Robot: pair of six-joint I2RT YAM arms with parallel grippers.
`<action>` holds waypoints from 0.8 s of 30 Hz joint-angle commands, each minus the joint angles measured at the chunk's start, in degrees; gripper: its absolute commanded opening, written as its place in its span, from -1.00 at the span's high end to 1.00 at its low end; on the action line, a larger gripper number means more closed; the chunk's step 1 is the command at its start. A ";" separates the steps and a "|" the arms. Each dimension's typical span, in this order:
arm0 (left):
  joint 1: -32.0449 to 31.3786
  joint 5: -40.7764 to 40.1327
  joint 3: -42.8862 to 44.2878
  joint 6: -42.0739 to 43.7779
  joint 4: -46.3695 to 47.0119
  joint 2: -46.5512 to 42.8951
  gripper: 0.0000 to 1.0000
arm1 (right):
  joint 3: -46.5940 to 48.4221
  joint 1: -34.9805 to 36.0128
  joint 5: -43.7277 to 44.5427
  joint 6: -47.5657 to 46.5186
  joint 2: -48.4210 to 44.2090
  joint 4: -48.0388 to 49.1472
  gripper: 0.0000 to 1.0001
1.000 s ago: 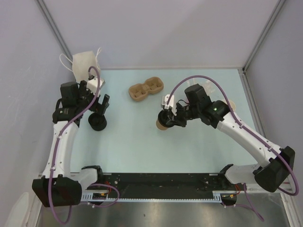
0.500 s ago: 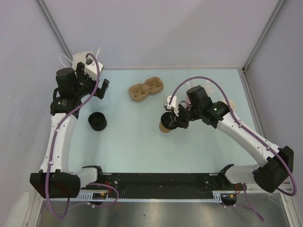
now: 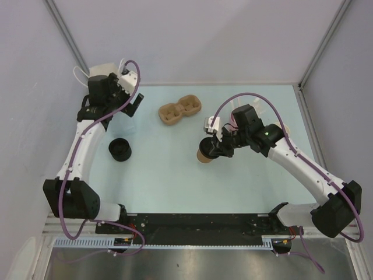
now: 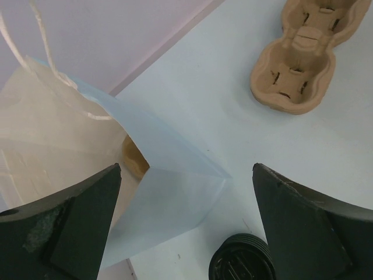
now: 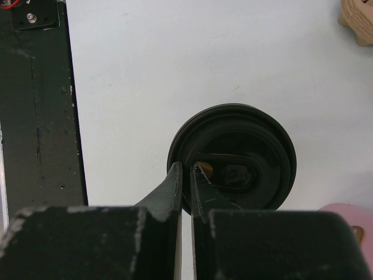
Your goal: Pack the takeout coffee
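Hovering left gripper (image 3: pixel 135 105): its jaws stand wide apart, holding nothing, just beside the white paper bag (image 3: pixel 104 71) at the far left corner of the table (image 3: pixel 157 181).
Bag risk: the bag looks soft and light, so a careless approach could shove it against the wall or crush its mouth shut.
Spare lids (image 3: pixel 120 150): a black stack sits near the left arm, and a low sweep could knock it over.
Carrier (image 3: pixel 180 111): the two-cup pulp tray lies empty at the far middle, well apart from the cup.
Takeout cup (image 3: pixel 201 157): it seems to hang from the right gripper above the table right of centre with the black lid (image 5: pixel 239 154) on top, in neither carrier nor bag.
Right gripper (image 5: pixel 187 170): the fingers are pressed together at the lid's near rim. They seem to pinch that rim.
Cup risk: force at one edge could tip the cup or seat the lid crooked, and a lift by the rim alone might pull the lid off.
Top view: only it shows both arms and the whole layout.
Left wrist view: only it shows the bag's open mouth, with something tan inside.
Right wrist view: it shows up close the lid's face and a pink object (image 5: pixel 345 217) at the frame corner.
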 commanded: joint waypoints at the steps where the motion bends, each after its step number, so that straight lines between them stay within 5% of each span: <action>1: -0.02 -2.88 6.41 -0.31 0.63 1.89 -0.99 | -0.22 -0.46 -1.59 0.07 -1.84 1.10 1.00; 24: -0.02 -5.08 5.62 -5.41 -1.83 6.03 -0.10 | -0.66 -0.73 -1.68 0.16 -1.67 1.63 1.00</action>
